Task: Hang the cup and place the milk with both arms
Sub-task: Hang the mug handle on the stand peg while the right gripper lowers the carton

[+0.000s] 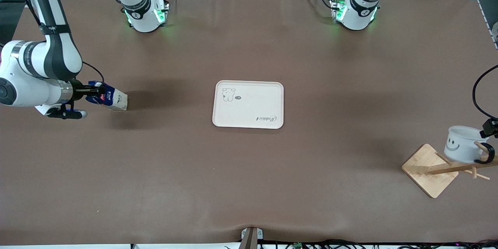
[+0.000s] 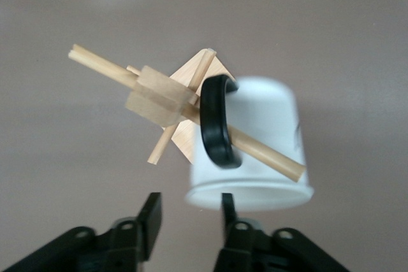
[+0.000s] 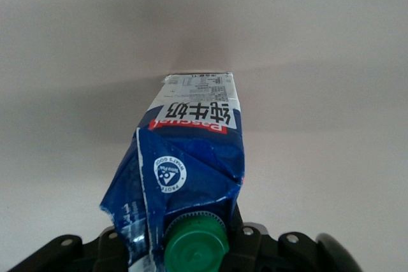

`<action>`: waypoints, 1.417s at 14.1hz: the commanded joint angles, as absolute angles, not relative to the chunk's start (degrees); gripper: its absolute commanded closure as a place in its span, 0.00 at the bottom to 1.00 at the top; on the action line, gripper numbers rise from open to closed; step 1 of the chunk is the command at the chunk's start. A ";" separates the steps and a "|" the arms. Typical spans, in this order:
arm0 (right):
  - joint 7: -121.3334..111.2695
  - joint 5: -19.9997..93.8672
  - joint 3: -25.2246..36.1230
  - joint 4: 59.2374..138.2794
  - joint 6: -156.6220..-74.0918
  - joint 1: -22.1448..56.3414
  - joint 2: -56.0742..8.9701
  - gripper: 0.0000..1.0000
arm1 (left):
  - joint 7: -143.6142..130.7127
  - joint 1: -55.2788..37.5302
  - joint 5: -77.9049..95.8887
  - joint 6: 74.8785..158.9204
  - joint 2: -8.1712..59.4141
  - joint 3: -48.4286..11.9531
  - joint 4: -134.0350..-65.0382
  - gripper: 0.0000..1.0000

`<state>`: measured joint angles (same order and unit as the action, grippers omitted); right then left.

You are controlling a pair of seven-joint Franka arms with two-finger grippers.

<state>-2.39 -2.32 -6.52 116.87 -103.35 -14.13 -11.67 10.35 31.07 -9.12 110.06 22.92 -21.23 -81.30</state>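
The milk (image 1: 111,99) is clamped at its top by the closed right gripper (image 1: 93,91) and stands on the worktop (image 1: 249,186) at the right arm's end. A white tray (image 1: 248,104) lies at the centre. The cup (image 1: 463,144) is hung by its handle on a peg of the wooden rack (image 1: 435,169). The left gripper (image 2: 188,214) is open and released, just beside the cup's rim.

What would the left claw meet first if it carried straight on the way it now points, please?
Probably the cup hanging by its handle on the wooden rack: its rim lies just ahead of the open left claw, though depth is hard to judge.
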 commanded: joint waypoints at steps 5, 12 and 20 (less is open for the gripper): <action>-2.20 -2.46 -7.29 119.09 -104.68 -14.85 -10.20 0.00 | 10.20 30.85 -6.33 109.34 21.45 -21.88 -79.98 0.00; -3.16 -2.37 -7.64 116.21 -100.74 -14.33 -10.02 0.00 | 8.17 30.76 -6.15 101.70 15.47 -23.20 -79.98 0.00; -2.90 -1.15 -7.74 73.00 -77.70 -8.01 -18.54 0.00 | 8.09 30.67 -6.06 96.25 10.11 -25.22 -80.16 0.00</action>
<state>-2.71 -2.04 -7.79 86.26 -82.59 -8.85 -13.32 8.64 30.52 -6.89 98.65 12.54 -24.27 -79.51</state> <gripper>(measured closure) 0.000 0.000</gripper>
